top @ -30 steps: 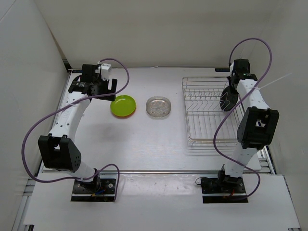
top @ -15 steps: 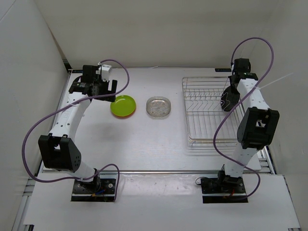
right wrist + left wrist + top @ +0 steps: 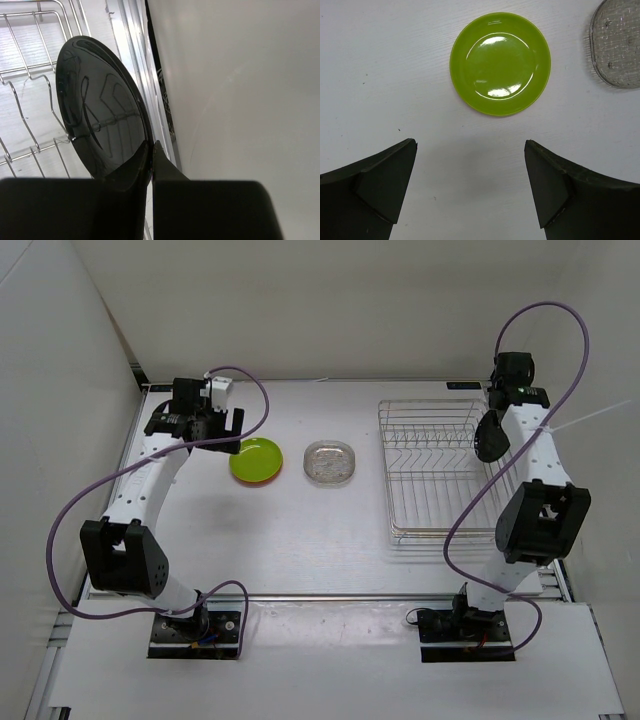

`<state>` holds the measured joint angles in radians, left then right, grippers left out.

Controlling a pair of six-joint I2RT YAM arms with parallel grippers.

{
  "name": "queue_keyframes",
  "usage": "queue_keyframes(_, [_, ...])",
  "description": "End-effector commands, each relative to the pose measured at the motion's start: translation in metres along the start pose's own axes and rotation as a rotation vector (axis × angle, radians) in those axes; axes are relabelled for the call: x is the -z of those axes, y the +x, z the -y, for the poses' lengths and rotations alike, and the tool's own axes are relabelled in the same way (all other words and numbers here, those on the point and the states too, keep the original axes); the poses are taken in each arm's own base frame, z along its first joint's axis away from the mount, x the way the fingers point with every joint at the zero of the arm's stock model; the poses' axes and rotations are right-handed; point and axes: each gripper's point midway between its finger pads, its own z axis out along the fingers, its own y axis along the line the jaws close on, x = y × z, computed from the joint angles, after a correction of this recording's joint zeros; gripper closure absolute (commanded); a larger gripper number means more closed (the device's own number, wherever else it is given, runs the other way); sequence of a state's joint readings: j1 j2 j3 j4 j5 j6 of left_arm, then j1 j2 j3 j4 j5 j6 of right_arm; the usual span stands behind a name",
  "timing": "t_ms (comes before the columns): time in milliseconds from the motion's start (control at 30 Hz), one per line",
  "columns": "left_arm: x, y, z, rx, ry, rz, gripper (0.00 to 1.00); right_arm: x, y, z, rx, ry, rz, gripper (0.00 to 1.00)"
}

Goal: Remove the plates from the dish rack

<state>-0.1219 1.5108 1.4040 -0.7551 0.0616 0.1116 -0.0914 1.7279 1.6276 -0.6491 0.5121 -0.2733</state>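
My right gripper (image 3: pixel 492 430) is shut on the rim of the black plate (image 3: pixel 100 125) and holds it on edge above the right end of the silver wire dish rack (image 3: pixel 430 470), close to the right wall; the plate also shows in the top view (image 3: pixel 488 438). The yellow-green plate (image 3: pixel 256 459) lies flat on the table on top of the orange plate (image 3: pixel 272 477), of which only a sliver shows. The clear plate (image 3: pixel 330 462) lies to their right. My left gripper (image 3: pixel 470 165) is open and empty, hovering just short of the yellow-green plate (image 3: pixel 500 63).
The rack's upright prongs (image 3: pixel 30 100) stand below and left of the black plate. The right wall (image 3: pixel 240 90) is very near my right gripper. The clear plate's edge (image 3: pixel 617 45) shows at the top right of the left wrist view.
My right gripper has lifted the black plate up and to the right, away from the rack's prongs toward the right wall. The left arm has barely moved.
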Motion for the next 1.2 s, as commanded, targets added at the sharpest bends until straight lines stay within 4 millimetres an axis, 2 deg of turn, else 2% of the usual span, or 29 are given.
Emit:
queue_keyframes(0, [0.017,-0.011,0.003,-0.003,0.002,0.061,0.00,0.026,-0.020,0.023,-0.030,0.054,0.071,1.00])
queue_keyframes(100, [0.015,-0.009,0.003,-0.003,0.002,0.061,0.00,0.042,-0.030,0.022,-0.028,0.046,0.109,1.00])
queue_keyframes(133, [0.013,-0.005,0.003,-0.002,0.003,0.051,0.00,0.051,-0.036,0.028,-0.040,0.052,0.130,1.00])
queue_keyframes(200, [0.013,-0.007,0.003,-0.002,0.002,0.060,0.00,0.063,-0.040,0.025,-0.028,0.039,0.143,1.00])
queue_keyframes(233, [0.013,-0.007,0.003,-0.002,0.002,0.060,0.00,0.070,-0.046,0.030,-0.040,0.045,0.166,1.00])
queue_keyframes(300, [0.011,-0.004,0.003,-0.002,0.003,0.051,0.00,0.080,-0.047,0.022,-0.022,0.027,0.175,1.00])
queue_keyframes(367, [0.011,-0.004,0.003,-0.002,0.003,0.051,0.00,0.095,-0.052,0.029,-0.034,0.048,0.210,1.00])
queue_keyframes(400, [0.011,-0.004,0.003,-0.002,0.003,0.051,0.00,0.098,-0.054,0.024,-0.026,0.039,0.216,1.00])
queue_keyframes(500, [0.011,-0.006,0.005,-0.003,0.013,0.061,0.00,0.115,-0.062,0.030,-0.018,0.069,0.253,1.00])
queue_keyframes(567, [0.011,-0.006,0.007,0.006,0.022,0.062,0.00,0.121,-0.064,0.029,-0.018,0.065,0.269,1.00])
queue_keyframes(633, [0.011,-0.007,0.012,0.005,0.053,0.065,0.00,0.136,-0.066,0.022,-0.016,0.019,0.296,1.00])
queue_keyframes(667, [0.011,-0.008,0.020,0.004,0.101,0.070,0.00,0.147,-0.071,0.009,-0.037,-0.081,0.339,1.00])
queue_keyframes(700, [0.012,-0.008,0.026,0.003,0.133,0.073,0.00,0.150,-0.066,-0.003,-0.030,-0.158,0.324,1.00])
queue_keyframes(733, [0.014,-0.010,0.032,-0.008,0.172,0.069,0.00,0.164,-0.069,-0.013,-0.037,-0.243,0.350,1.00])
queue_keyframes(800, [0.020,-0.016,0.068,-0.046,0.335,0.071,0.00,0.183,-0.060,-0.049,0.004,-0.479,0.350,1.00])
queue_keyframes(833, [0.026,-0.026,0.081,-0.069,0.390,0.090,0.00,0.207,-0.059,-0.076,0.020,-0.673,0.384,1.00])
queue_keyframes(867, [0.038,-0.030,0.101,-0.100,0.484,0.101,0.00,0.217,-0.055,-0.089,0.046,-0.770,0.389,1.00])
queue_keyframes(900, [0.043,-0.032,0.124,-0.143,0.554,0.102,0.00,0.231,-0.051,-0.098,0.056,-0.851,0.396,1.00])
queue_keyframes(933, [0.047,-0.037,0.139,-0.165,0.601,0.111,0.00,0.241,-0.048,-0.106,0.065,-0.926,0.399,1.00])
queue_keyframes(967, [0.062,-0.050,0.154,-0.205,0.654,0.156,0.00,0.260,-0.043,-0.122,0.103,-1.070,0.423,1.00])
queue_keyframes(1000, [0.067,-0.050,0.178,-0.245,0.706,0.154,0.00,0.274,-0.042,-0.125,0.109,-1.131,0.447,1.00])
queue_keyframes(1033, [0.069,-0.055,0.190,-0.270,0.727,0.170,0.00,0.282,-0.037,-0.129,0.113,-1.183,0.445,1.00])
queue_keyframes(1067, [0.081,-0.064,0.202,-0.274,0.758,0.198,0.00,0.287,-0.037,-0.129,0.109,-1.214,0.452,1.00])
queue_keyframes(1167, [0.094,-0.074,0.238,-0.309,0.825,0.250,0.00,0.297,-0.032,-0.135,0.122,-1.292,0.455,1.00])
